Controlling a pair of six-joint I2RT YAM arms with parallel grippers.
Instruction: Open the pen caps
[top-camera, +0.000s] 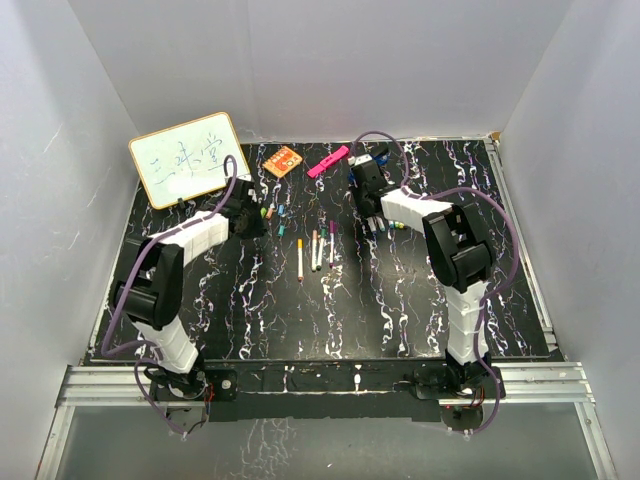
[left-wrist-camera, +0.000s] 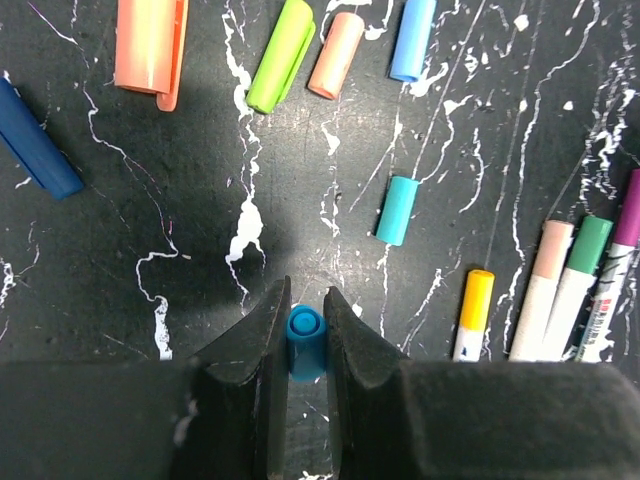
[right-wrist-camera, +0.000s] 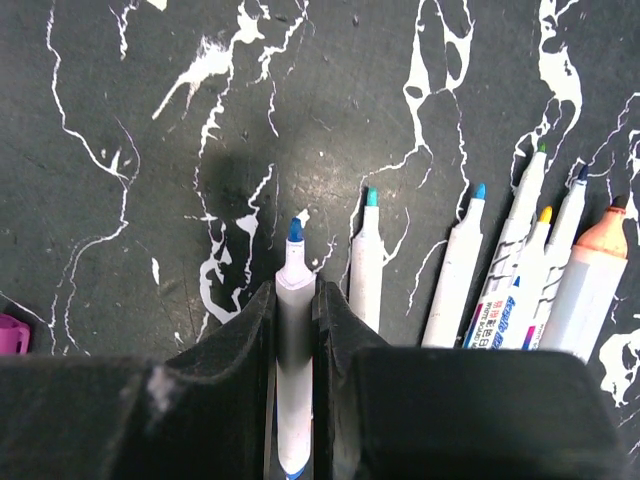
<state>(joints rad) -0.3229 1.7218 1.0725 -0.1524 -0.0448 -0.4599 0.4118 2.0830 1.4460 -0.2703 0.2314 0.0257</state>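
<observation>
Blue pen cap is pinched between the left gripper jaws, off its pen, near loose caps. Bare blue-tipped pen is clamped in the right gripper. Separation is judged done. Next, both need releasing, then the yellow-capped pen needs gripping at 2 points.

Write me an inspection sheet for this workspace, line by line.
Surface: black marbled tabletop, no spills seen.
Job's things: loose caps ahead of the left gripper; capped pens to their right; uncapped pens beside the right gripper.
Clutter: whiteboard, orange packet and pink highlighter at the far edge.
Grippers: left jaws shut on a blue cap; right jaws shut on a blue-tipped pen.
Cables: purple cables loop along both arms.
Surroundings: white walls; metal rail at the near edge.
</observation>
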